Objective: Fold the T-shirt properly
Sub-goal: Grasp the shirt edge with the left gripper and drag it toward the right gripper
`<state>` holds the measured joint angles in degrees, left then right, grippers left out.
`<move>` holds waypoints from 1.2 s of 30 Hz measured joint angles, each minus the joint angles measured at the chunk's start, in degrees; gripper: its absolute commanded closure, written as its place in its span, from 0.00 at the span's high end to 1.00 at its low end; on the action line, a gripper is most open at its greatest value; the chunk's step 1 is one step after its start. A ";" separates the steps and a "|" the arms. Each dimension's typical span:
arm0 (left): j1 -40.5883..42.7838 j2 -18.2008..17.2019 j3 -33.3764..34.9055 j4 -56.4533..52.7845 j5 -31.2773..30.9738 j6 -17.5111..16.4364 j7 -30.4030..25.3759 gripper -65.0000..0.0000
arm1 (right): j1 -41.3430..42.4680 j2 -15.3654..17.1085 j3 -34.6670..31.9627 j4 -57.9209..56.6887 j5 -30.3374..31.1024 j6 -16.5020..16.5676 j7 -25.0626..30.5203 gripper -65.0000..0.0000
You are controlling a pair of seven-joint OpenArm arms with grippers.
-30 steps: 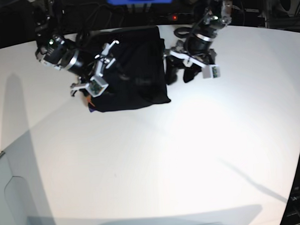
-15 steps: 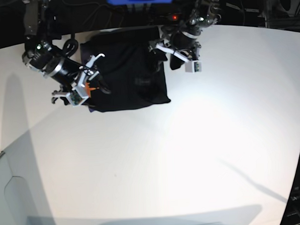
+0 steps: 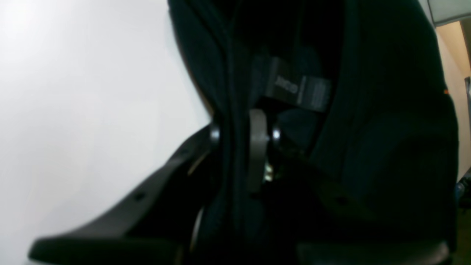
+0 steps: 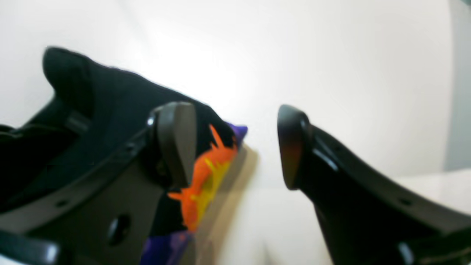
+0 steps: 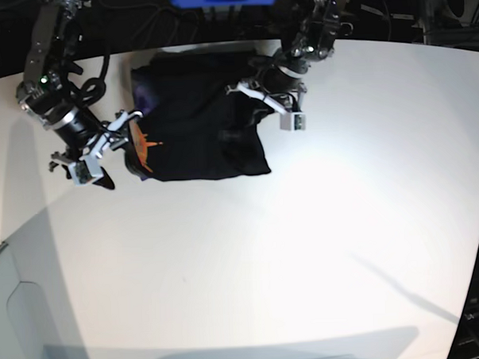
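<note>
Since a second ago both arms have been moved toward the left of the base view. The right tool [image 5: 103,157] has been pulled off the T-shirt [image 5: 197,118] to its left border as the base view shows it, and the left tool [image 5: 256,95] has been carried from beside the cloth onto its right border.

The T-shirt is seen lying in a dark, roughly square bundle at the far middle of the surface. An orange print [image 5: 145,144] is exposed at its left edge, just beside the right tool.

In the right wrist view the right tool [image 4: 235,147] is shown spread wide, with nothing between its pads. The T-shirt [image 4: 110,99] lies behind and beside one pad, and the orange print [image 4: 206,173] with a purple patch below it is seen next to that pad. The other pad stands over bare surface [image 4: 331,55].

In the left wrist view the left tool [image 3: 239,136] is pressed together on a fold of the T-shirt [image 3: 386,129], with black cloth caught between the pads. A dark label [image 3: 298,88] is seen just beyond the tips. Bare surface [image 3: 73,92] lies beside the cloth.
</note>
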<state>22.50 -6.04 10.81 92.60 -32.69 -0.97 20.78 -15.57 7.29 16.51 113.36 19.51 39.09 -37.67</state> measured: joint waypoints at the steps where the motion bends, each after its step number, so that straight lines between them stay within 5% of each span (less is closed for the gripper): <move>1: -0.61 -1.09 0.52 0.00 -0.02 -0.28 0.59 0.00 | 0.24 0.00 0.37 0.00 0.00 0.00 -0.26 0.55; 9: -20.02 -12.44 17.70 -1.88 0.17 0.48 14.80 0.00 | 1.46 -0.31 2.34 -0.02 -0.17 0.00 -0.11 0.55; 15: -38.45 -13.94 34.36 -10.21 -0.02 -0.11 17.46 0.00 | 1.60 -0.52 4.22 -0.02 -0.15 0.04 -0.22 0.55; 18: -45.83 -13.11 42.58 -15.19 -0.39 -0.31 14.62 0.00 | 1.73 -1.64 6.43 -0.37 -0.11 0.02 0.22 0.55; 25: -60.48 -4.70 62.07 -28.70 0.68 0.57 4.96 0.00 | 1.42 -2.56 10.58 -3.32 0.20 0.04 0.28 0.55; 31: -68.22 2.27 74.23 -35.65 0.85 0.79 3.85 0.02 | 1.25 -4.33 13.94 -4.39 0.07 0.07 0.00 0.55; 36: -69.09 2.75 74.42 -35.19 0.90 0.83 5.14 0.35 | 1.25 -4.17 14.71 -4.42 -0.13 0.07 -0.04 0.55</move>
<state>-46.59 -3.29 85.23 57.41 -31.79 -0.14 25.91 -14.33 3.11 31.22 108.95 19.38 39.16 -37.71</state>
